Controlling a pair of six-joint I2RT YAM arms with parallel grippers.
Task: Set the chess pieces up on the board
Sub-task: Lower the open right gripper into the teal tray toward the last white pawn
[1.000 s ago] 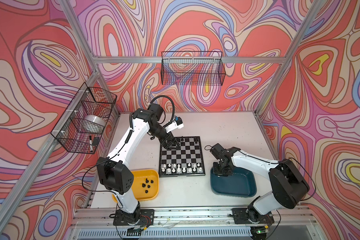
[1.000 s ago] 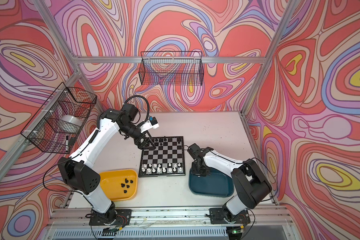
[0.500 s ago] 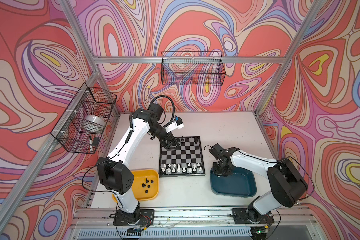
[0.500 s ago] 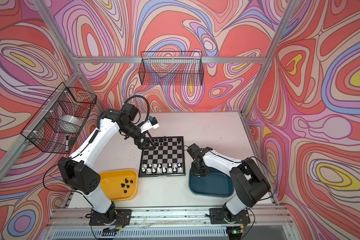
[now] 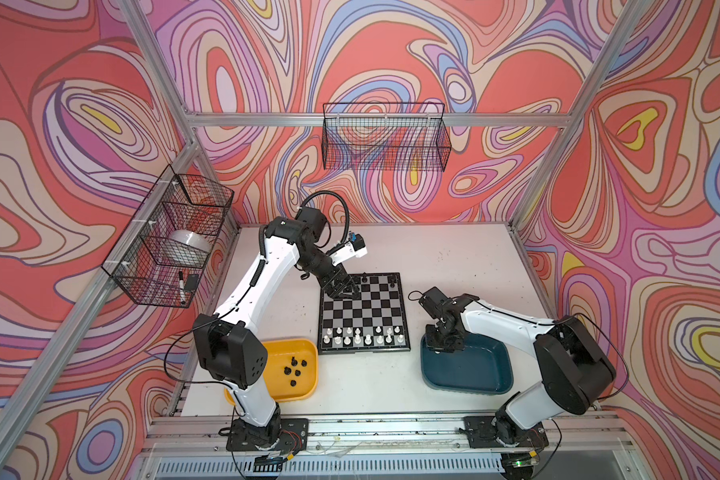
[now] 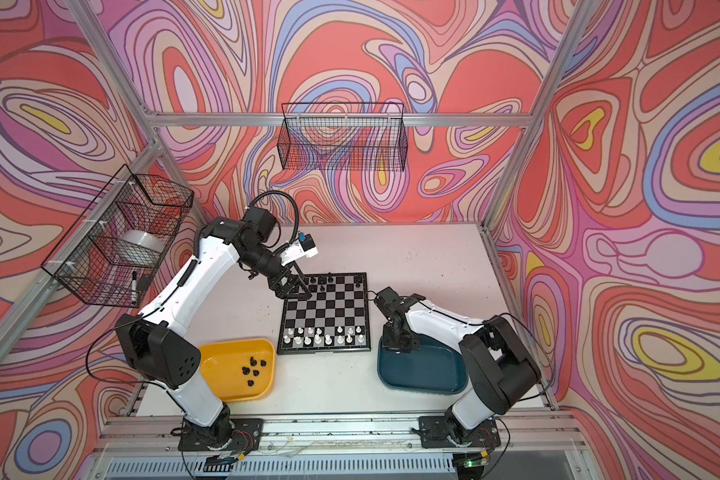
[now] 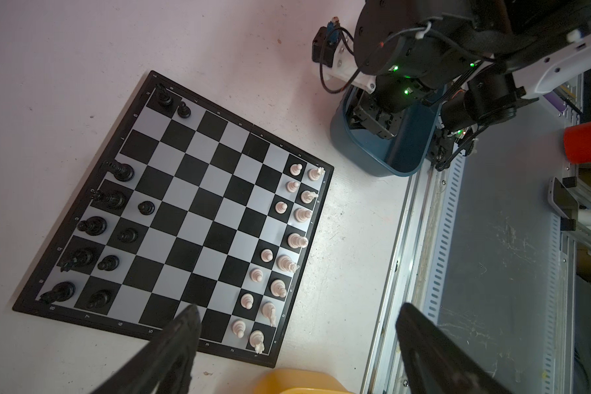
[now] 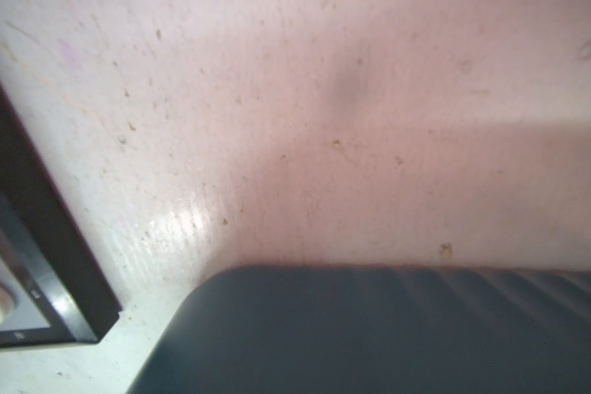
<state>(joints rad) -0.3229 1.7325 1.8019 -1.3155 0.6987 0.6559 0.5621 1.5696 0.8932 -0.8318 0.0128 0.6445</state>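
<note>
The board lies mid-table. White chess pieces fill its two near rows but for one square. Several black ones stand along its far rows. More black pieces lie in the yellow tray. My left gripper hovers over the board's far left corner, open and empty. My right gripper points down into the far left corner of the teal tray, shut. Its fingertips are hidden, so I cannot see whether it holds anything.
In the right wrist view the teal tray's rim sits close to the board's corner. Wire baskets hang on the back wall and the left wall. An aluminium rail runs along the table's front edge.
The right gripper has closed the last bit inside the teal tray. Neither arm has visibly shifted, and the left gripper has stayed open.
</note>
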